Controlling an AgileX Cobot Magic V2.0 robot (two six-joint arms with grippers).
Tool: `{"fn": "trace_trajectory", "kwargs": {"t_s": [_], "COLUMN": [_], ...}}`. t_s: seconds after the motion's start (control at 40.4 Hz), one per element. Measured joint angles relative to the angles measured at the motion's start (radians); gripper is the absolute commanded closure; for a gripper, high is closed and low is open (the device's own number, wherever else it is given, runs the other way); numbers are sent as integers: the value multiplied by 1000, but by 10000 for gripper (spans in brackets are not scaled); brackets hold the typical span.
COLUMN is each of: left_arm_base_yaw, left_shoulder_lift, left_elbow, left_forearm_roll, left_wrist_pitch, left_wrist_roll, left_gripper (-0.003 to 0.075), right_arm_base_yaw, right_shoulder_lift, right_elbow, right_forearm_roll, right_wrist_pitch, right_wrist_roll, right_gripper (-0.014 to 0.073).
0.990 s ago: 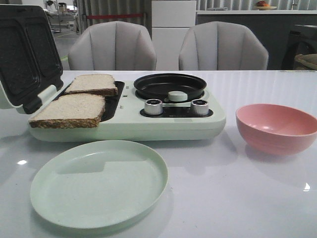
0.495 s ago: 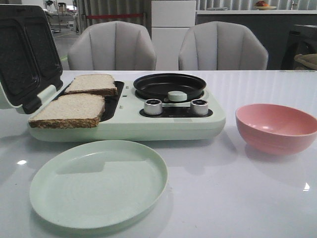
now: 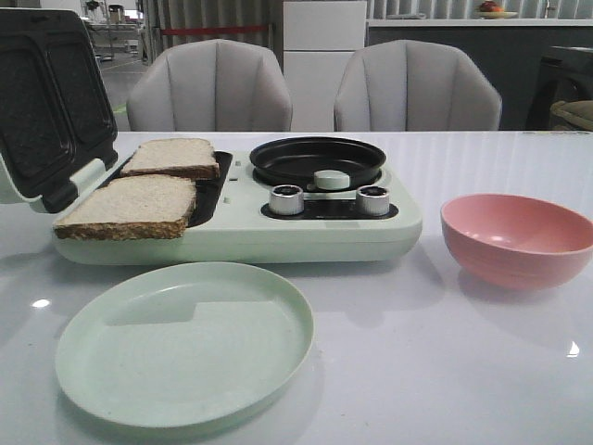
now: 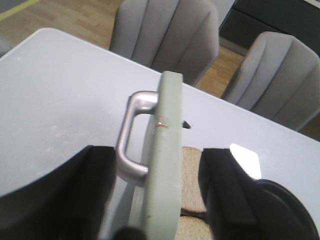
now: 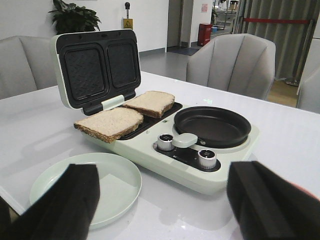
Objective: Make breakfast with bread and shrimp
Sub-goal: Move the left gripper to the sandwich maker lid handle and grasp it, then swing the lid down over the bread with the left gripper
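Observation:
Two slices of bread lie on the dark plates of the pale-green breakfast maker [image 3: 306,232]: the near slice [image 3: 130,206] overhangs its front edge, the far slice [image 3: 171,156] sits behind it. The maker's lid [image 3: 46,102] stands open. In the left wrist view my left gripper [image 4: 159,160] is open, its fingers [image 4: 95,190] on either side of the lid's edge [image 4: 162,165] and metal handle [image 4: 130,145], with bread [image 4: 192,170] below. My right gripper [image 5: 162,185] is open and holds nothing, above the table in front of the maker. The shrimp is out of view.
A pale-green plate [image 3: 185,343] lies in front of the maker. A pink bowl [image 3: 515,239] stands to its right. The black pan [image 3: 318,158] and two knobs [image 3: 287,198] take up the maker's right half. Two grey chairs [image 3: 211,88] stand behind the table.

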Motion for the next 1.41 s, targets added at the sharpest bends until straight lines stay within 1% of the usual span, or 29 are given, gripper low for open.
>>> {"fn": "trace_trajectory", "kwargs": {"t_s": [0.074,0.148,0.223,0.495,0.643,0.742,0.866,0.916,1.138,1.411], "left_arm_base_yaw": [54,92,123,235,285,292,294,294,294,292], "left_shoulder_lift": [47,95,137,300,380,426,472,493,548,600], "left_elbow": [-21,-41,-54,-63,-63,-63,-63,-63,-64,-73], "left_forearm_roll": [-62,-136,-245,-732,-936,-1026,-1104,-1128,-1153,-1201], "left_wrist_pitch": [29,58,89,205,282,311,350,370,400,478], "left_wrist_roll": [11,64,149,484,638,707,774,801,853,879], "left_gripper": [315,315,315,316,316,316,317,330,437,444], "right_arm_base_yaw": [0,0,0,0,0,0,0,0,0,0], "right_shoulder_lift": [0,0,0,0,0,0,0,0,0,0], "right_elbow": [0,0,0,0,0,0,0,0,0,0], "right_forearm_roll": [0,0,0,0,0,0,0,0,0,0], "right_wrist_pitch": [0,0,0,0,0,0,0,0,0,0], "right_wrist_roll": [0,0,0,0,0,0,0,0,0,0], "right_gripper": [-32,-32,-32,-32,-32,-32,-32,-32,-32,-32]}}
